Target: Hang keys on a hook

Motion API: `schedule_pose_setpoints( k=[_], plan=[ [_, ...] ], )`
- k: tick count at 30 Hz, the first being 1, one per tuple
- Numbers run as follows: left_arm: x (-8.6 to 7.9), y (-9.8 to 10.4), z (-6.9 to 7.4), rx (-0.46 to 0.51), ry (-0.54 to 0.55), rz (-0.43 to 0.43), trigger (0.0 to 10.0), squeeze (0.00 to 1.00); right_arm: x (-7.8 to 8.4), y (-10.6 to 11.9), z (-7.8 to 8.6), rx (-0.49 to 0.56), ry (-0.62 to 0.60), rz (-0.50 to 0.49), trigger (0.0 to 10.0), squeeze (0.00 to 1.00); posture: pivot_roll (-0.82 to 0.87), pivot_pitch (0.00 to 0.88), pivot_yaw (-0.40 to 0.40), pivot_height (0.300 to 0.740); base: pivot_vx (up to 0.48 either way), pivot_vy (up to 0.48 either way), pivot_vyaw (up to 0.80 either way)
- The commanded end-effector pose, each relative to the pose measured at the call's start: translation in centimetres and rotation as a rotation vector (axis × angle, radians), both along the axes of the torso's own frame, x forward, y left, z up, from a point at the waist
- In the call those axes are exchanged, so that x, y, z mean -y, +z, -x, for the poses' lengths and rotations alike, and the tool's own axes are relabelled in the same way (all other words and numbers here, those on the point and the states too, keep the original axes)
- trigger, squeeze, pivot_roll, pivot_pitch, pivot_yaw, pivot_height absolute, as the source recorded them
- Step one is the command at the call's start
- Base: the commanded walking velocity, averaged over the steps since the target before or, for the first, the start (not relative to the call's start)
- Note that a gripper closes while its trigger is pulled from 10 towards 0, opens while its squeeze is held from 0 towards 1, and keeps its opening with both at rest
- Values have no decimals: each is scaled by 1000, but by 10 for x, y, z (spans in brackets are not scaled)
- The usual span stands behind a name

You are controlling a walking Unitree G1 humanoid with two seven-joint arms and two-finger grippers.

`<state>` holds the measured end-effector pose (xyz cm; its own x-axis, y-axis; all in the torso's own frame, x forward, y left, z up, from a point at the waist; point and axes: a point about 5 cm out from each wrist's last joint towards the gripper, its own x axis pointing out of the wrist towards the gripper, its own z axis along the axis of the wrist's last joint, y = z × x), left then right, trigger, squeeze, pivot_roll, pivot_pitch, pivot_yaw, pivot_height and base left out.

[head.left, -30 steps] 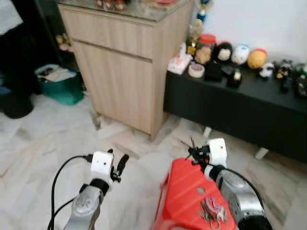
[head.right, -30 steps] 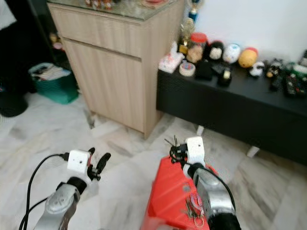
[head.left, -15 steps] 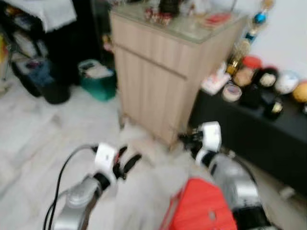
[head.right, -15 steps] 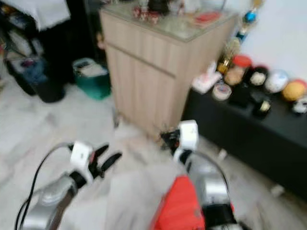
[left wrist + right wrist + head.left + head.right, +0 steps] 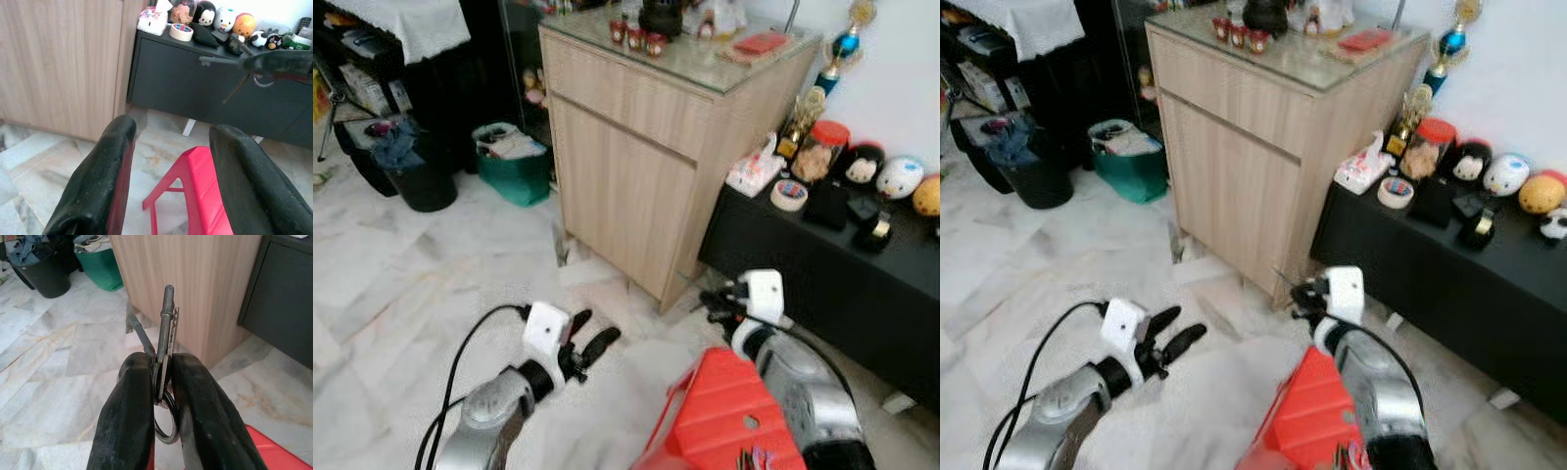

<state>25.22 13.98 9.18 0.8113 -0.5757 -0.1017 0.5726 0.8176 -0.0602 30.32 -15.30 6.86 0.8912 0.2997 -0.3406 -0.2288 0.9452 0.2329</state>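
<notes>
My right gripper (image 5: 159, 363) is shut on a bunch of metal keys (image 5: 165, 328) on a ring; one long key sticks up from between the fingers. It hovers over the far edge of a red plastic stool (image 5: 720, 416), facing the wooden cabinet (image 5: 636, 166). The same gripper (image 5: 715, 304) and its keys (image 5: 220, 61) also show from the head and the left wrist. My left gripper (image 5: 592, 338) is open and holds nothing, high over the marble floor to the left of the stool. A second bunch of keys (image 5: 754, 458) lies on the stool's top.
A low black bench (image 5: 842, 284) with toys, a jar and a tape roll runs along the wall on the right. A green basket (image 5: 514, 166) and a black bin (image 5: 416, 181) stand left of the cabinet. Marble floor (image 5: 411, 284) lies open to the left.
The camera has swung up and to the left, so more of the cabinet top and room shows and less of the stool. The right gripper still holds the keys.
</notes>
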Motion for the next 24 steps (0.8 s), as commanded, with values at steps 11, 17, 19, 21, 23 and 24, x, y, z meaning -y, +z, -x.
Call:
schedule_pose_setpoints(
  k=[11, 17, 19, 21, 23, 24],
  plan=[
    [0, 2, 2, -13, 12, 29, 10000, 0, 8, 5, -6, 22, -85, 28, 10000, 0, 59, 0, -82, 740, -157, 0, 0],
    [1, 2, 2, -14, 12, 39, 10000, 0, 7, 8, -8, 30, -88, 30, 10000, 0, 58, 0, -81, 740, -310, 0, 0],
    [2, 3, 2, -14, 10, 42, 10000, 0, 7, 9, -9, 35, -93, 25, 10000, 0, 59, 0, -80, 740, -332, 0, 0],
    [2, 4, 1, -14, 9, 42, 10000, 0, 6, 10, -10, 38, -95, 22, 10000, 0, 58, 0, -80, 740, -358, 0, 0],
    [2, 4, 1, -15, 8, 43, 10000, 0, 6, 11, -10, 38, -96, 19, 10000, 0, 58, 0, -80, 740, -398, 0, 0],
    [2, 4, 1, -15, 8, 43, 10000, 0, 5, 11, -11, 37, -92, 22, 10000, 0, 58, 0, -80, 740, -428, 0, 0]
  ],
)
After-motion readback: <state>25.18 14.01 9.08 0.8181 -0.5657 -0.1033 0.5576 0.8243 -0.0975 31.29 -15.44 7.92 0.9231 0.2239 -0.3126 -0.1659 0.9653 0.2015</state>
